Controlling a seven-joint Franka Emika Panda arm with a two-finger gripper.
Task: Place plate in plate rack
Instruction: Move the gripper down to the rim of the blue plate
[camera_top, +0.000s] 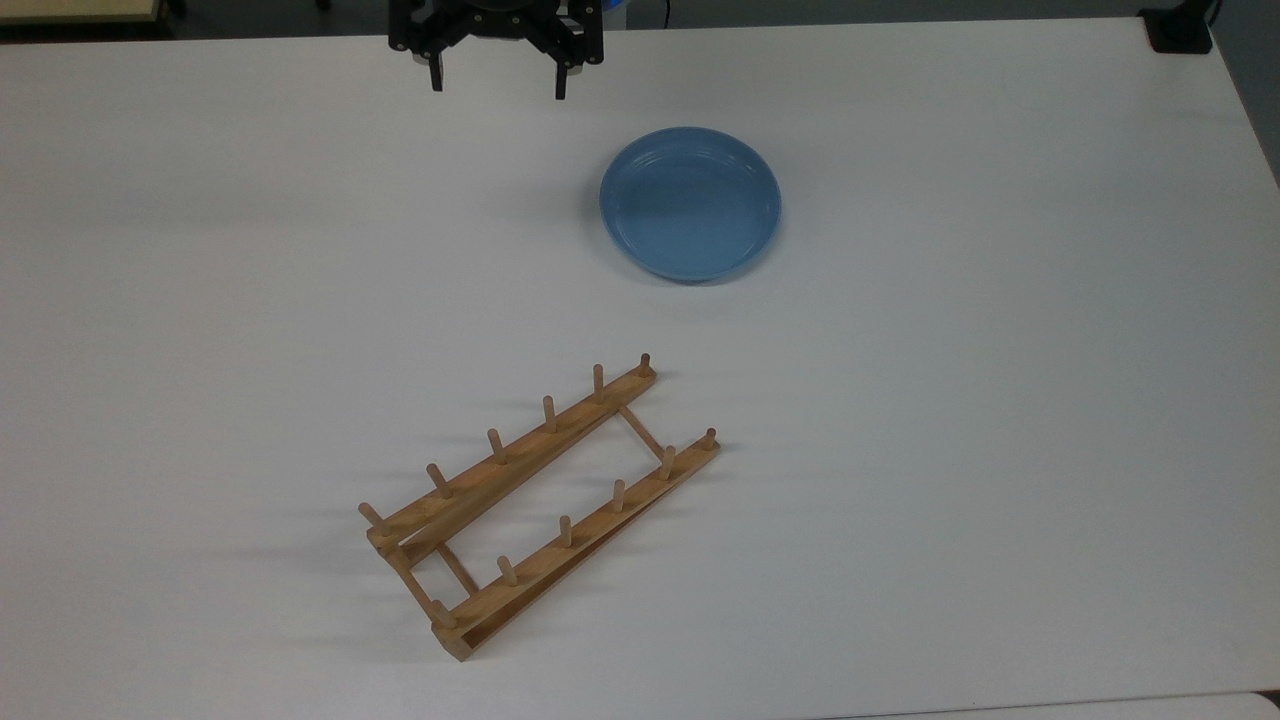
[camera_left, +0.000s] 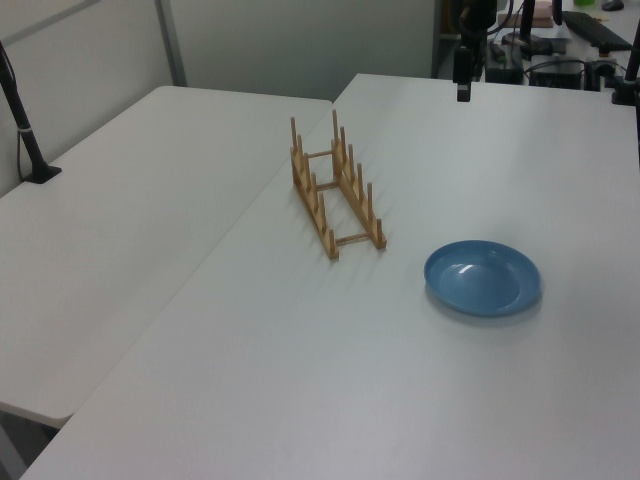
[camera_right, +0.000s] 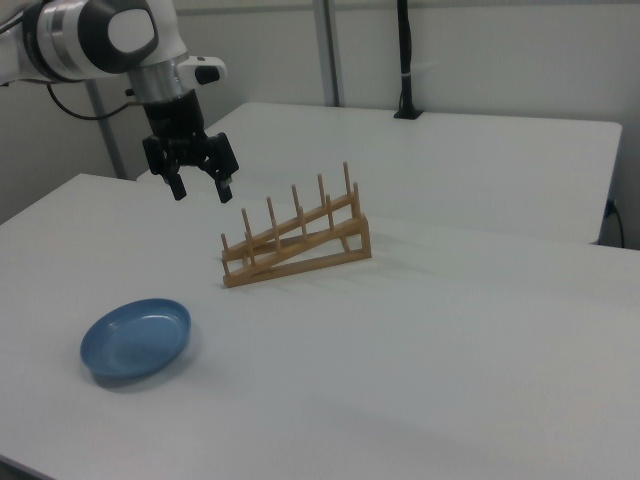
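Hand (camera_top: 497, 82) open, two black fingers spread apart, nothing between them. It hangs above the white worktop (camera_top: 1000, 400) at the 12 o'clock edge of the top view; in the right view (camera_right: 201, 187) it's at roughly 10 o'clock, on the white arm (camera_right: 100, 40), clear of the surface.

Round shallow light-blue glossy plate (camera_top: 690, 203) lies flat on the worktop, rim up, at about 1 o'clock from centre in the top view, at about 4 o'clock from the hand and apart from it. Not in the rack.

Long low light-brown wooden plate rack (camera_top: 540, 500) with two peg rails and thin crossbars sits around 7 o'clock from the plate in the top view, well apart from it, lying diagonally. No plate between its pegs.

Left view: rack (camera_left: 335, 190) near centre, plate (camera_left: 482, 278) at 4 o'clock from it, hand (camera_left: 463, 80) up at 1 o'clock.
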